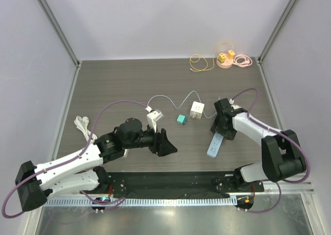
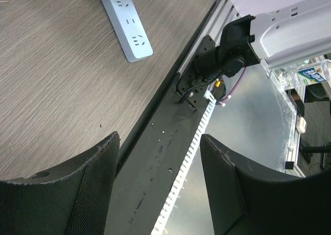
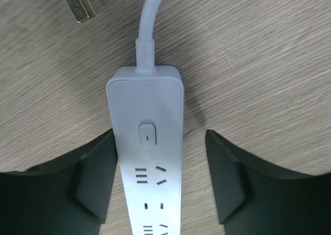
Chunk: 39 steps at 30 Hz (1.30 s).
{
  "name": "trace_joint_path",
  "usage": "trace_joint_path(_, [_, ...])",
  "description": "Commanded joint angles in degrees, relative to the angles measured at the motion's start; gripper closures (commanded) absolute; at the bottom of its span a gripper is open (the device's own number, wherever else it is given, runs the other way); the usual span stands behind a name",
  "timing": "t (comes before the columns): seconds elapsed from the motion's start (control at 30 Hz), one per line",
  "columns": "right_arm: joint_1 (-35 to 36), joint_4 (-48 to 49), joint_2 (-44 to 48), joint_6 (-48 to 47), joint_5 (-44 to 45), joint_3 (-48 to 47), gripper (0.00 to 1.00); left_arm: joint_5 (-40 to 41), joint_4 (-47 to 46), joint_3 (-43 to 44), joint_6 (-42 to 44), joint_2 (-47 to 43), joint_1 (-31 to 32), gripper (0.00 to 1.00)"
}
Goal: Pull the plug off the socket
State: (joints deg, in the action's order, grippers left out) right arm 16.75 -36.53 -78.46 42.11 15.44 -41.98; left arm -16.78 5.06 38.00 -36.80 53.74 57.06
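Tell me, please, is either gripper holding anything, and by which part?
Nothing is held. The right gripper straddles the power strip, jaws open; the left gripper is open and empty.

Power strip switch (image 3: 148,133): one short dash mark.
Packet label (image 2: 310,75): print too blurred to read.
Readable words: none.

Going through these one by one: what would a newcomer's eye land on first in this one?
The white power strip lies right of centre near the front edge of the table. The right gripper is open astride its switch end, and the sockets in view hold no plug. Mid-table lie a loose white plug and a small teal block, with the left gripper open and empty nearby.
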Motion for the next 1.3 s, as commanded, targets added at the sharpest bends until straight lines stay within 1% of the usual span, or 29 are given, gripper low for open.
trace_joint_path(0.0, [0.0,-2.0,-3.0,-1.3,4.2,-3.8,0.36,0.8,-0.2,-0.2,1.4,-1.4,0.5,0.35])
trace_joint_path(0.03, [-0.1,-3.4,-3.6,-1.6,5.1,-4.2,0.42,1.0,-0.2,-0.3,1.4,-1.4,0.5,0.35])
trace_joint_path(0.07, [-0.1,-4.4,-4.4,-1.9,5.8,-4.7,0.56,1.0,-0.2,-0.3,1.5,-1.5,0.6,0.35])
trace_joint_path(0.13, [-0.5,-6.9,-6.0,-3.2,6.9,-6.1,0.70,1.0,-0.4,-0.5,1.6,-1.5,0.9,0.35])
trace_joint_path(0.17, [-1.4,-7.8,-6.5,-3.7,7.8,-6.6,0.82,1.0,-0.5,-0.6,1.6,-1.5,1.0,0.35])
trace_joint_path(0.2, [-2.2,-8.8,-7.1,-4.3,8.4,-7.8,0.88,1.0,-0.8,-0.6,1.6,-1.4,1.2,0.35])
trace_joint_path(0.23, [-3.0,-10.6,-8.2,-5.8,9.1,-8.5,0.91,1.0,-0.8,-0.6,1.6,-1.4,1.4,0.35])
trace_joint_path(0.27, [-5.3,-11.1,-8.6,-6.6,10.0,-9.3,0.98,0.9,-0.8,-0.6,1.6,-1.4,1.6,0.35])
trace_joint_path(0.33, [-8.6,-11.6,-9.1,-7.8,9.6,-9.7,0.99,1.0,-0.9,-0.6,1.6,-1.7,1.7,0.35])
trace_joint_path(0.37, [-12.6,-11.3,-9.1,-8.9,7.2,-9.7,0.99,0.9,-0.8,-0.7,1.6,-1.6,1.7,0.35])
trace_joint_path(0.47, [-16.0,-10.6,-8.8,-10.6,6.0,-10.1,0.99,0.3,-0.8,-0.6,1.4,-1.6,1.8,0.36])
trace_joint_path(0.5, [-19.1,-10.5,-8.8,-11.1,5.8,-10.3,0.99,0.1,-0.8,-0.6,1.2,-1.7,1.8,0.36])
trace_joint_path(0.6, [-21.8,-9.9,-9.7,-12.4,5.5,-10.8,0.99,-0.3,-0.7,-0.6,0.7,-1.5,1.7,0.36])
trace_joint_path(0.67, [-21.8,-10.0,-10.1,-12.5,6.7,-10.9,0.99,-0.5,-0.8,-0.3,0.2,-1.4,1.8,0.36])
trace_joint_path(0.7, [-21.8,-9.9,-10.4,-12.3,7.1,-10.9,0.98,-1.1,-0.7,-0.1,0.0,-1.1,1.8,0.36])
trace_joint_path(0.73, [-21.8,-9.9,-10.3,-12.2,7.1,-10.8,0.93,-1.4,-0.7,0.1,-0.2,-1.2,1.8,0.36])
trace_joint_path(0.77, [-21.8,-9.8,-10.2,-12.1,7.4,-10.6,0.77,-1.9,-0.1,0.5,-0.8,-1.1,1.7,0.36])
trace_joint_path(0.8, [-21.8,-9.9,-9.8,-12.0,7.2,-10.8,0.65,-2.6,0.0,0.8,-1.2,-1.2,1.7,0.36])
trace_joint_path(0.83, [-21.8,-9.6,-9.3,-12.4,5.8,-10.8,0.46,-2.9,0.8,1.0,-1.3,-1.4,1.8,0.36])
trace_joint_path(0.87, [-21.8,-9.4,-8.7,-12.8,4.8,-10.9,0.22,-2.9,1.6,1.8,-1.6,-1.8,1.8,0.36])
trace_joint_path(0.93, [-21.8,-8.6,-5.9,-13.5,2.3,-10.8,0.05,-2.8,3.5,2.3,-2.0,-3.2,1.8,0.36])
trace_joint_path(0.97, [-21.7,-8.4,-4.8,-13.4,2.1,-10.5,0.01,-2.6,4.1,2.6,-2.2,-3.8,1.8,0.36])
trace_joint_path(1.0, [-21.7,-8.2,-3.5,-13.4,1.7,-10.2,0.00,-1.8,5.5,2.8,-2.7,-5.1,1.7,0.36])
trace_joint_path(1.1, [-21.2,-7.1,1.2,-13.5,-2.1,-9.4,0.00,-1.0,8.2,3.7,-2.8,-6.8,1.7,0.33])
trace_joint_path(1.13, [-20.7,-6.0,2.4,-13.5,-3.3,-8.9,0.00,-1.0,10.6,4.1,-2.8,-7.3,1.7,0.33])
trace_joint_path(1.17, [-20.3,-5.8,5.2,-13.5,-4.1,-8.6,0.00,-1.0,11.5,4.5,-2.9,-7.8,1.7,0.32])
trace_joint_path(1.27, [-17.1,-6.1,10.7,-11.6,0.6,-7.8,0.00,-1.1,13.0,2.4,-4.2,-10.1,1.7,0.31])
